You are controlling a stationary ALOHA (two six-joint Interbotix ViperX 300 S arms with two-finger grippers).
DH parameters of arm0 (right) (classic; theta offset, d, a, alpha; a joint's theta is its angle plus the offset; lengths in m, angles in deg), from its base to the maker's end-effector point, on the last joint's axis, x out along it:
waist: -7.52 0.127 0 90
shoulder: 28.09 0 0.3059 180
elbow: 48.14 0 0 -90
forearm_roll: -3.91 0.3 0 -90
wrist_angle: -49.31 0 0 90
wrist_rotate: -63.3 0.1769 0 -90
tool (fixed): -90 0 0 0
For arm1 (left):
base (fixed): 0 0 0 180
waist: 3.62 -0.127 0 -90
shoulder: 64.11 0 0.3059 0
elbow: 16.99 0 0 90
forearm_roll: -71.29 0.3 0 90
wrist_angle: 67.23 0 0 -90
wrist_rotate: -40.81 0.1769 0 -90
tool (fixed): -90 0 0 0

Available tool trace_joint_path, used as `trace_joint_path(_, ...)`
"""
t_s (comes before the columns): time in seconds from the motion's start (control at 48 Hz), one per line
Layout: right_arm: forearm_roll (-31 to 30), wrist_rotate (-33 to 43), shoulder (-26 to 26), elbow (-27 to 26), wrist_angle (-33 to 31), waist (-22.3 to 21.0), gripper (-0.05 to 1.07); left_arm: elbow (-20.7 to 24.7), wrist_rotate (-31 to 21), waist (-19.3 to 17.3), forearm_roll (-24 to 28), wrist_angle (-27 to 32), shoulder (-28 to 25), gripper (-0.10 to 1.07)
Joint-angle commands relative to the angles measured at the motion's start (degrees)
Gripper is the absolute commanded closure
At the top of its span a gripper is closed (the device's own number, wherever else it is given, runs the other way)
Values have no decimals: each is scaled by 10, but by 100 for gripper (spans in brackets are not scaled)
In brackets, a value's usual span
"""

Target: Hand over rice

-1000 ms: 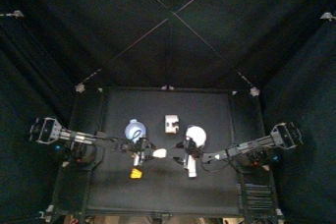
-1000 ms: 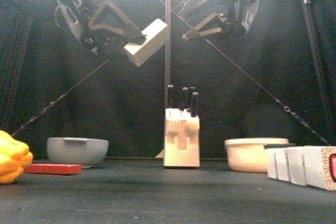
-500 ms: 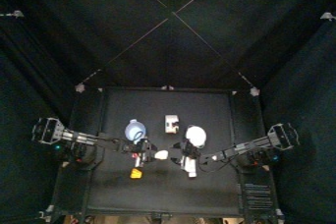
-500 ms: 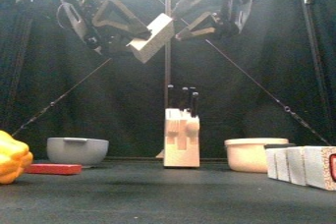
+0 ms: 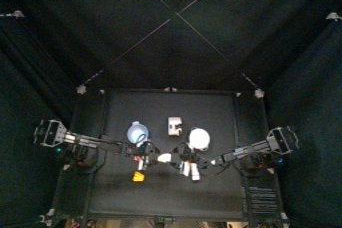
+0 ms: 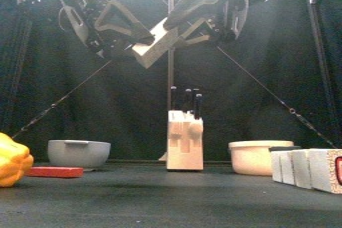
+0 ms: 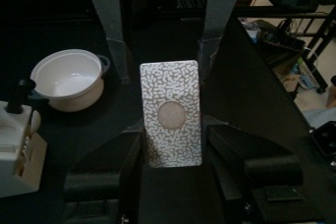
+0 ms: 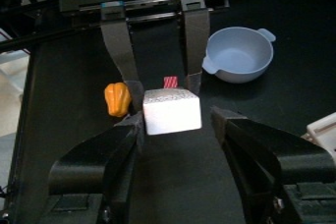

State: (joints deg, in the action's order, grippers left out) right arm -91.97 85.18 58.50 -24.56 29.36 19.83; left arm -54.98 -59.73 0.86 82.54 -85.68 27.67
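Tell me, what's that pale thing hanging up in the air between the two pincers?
That is the rice packet, held aloft by the left pincer, with the right pincer closing in from the other side. The front view shows it best.

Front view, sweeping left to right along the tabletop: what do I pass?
Yellow pepper → red block → grey bowl → knife block → white pot → white cartons.

Black curtains [image 5: 171,32] closed in the small black table [image 5: 167,197] on three sides, their folds hanging dark behind it. Thin crossed lines [image 5: 173,12] ran overhead, and the tabletop [image 6: 147,210] lay dim and matte.
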Motion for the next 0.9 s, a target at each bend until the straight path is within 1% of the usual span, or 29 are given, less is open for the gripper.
trace_joint_path(0.0, 0, -2, 4, -18, -1, -7, 15, 17, 1, -1, 0, -7, 2, 43)
trace_joint_path(0.208, 1, -2, -6, -20, -1, -14, 16, 15, 2, -1, 1, -6, 2, 43)
trace_joint_path(0.312, 1, -2, -7, -22, 0, -14, 20, 15, 2, -1, 0, -6, 1, 43)
trace_joint_path(0.479, -1, -2, -7, -23, 1, -14, 33, 15, 2, -1, 1, -6, 0, 43)
trace_joint_path(0.583, 1, -2, -7, -23, 1, -14, 39, 15, 2, -1, 1, -6, 0, 43)
trace_joint_path(0.75, 1, -2, -6, -23, 0, -15, 40, 12, 1, -2, -1, -7, 0, 38)
trace_joint_path(0.812, 3, -2, -4, -22, -2, -15, 40, 10, 1, -2, -1, -7, -1, 34)
trace_joint_path(0.875, 5, -2, -3, -22, -2, -14, 40, 8, 1, -2, -1, -8, -1, 27)
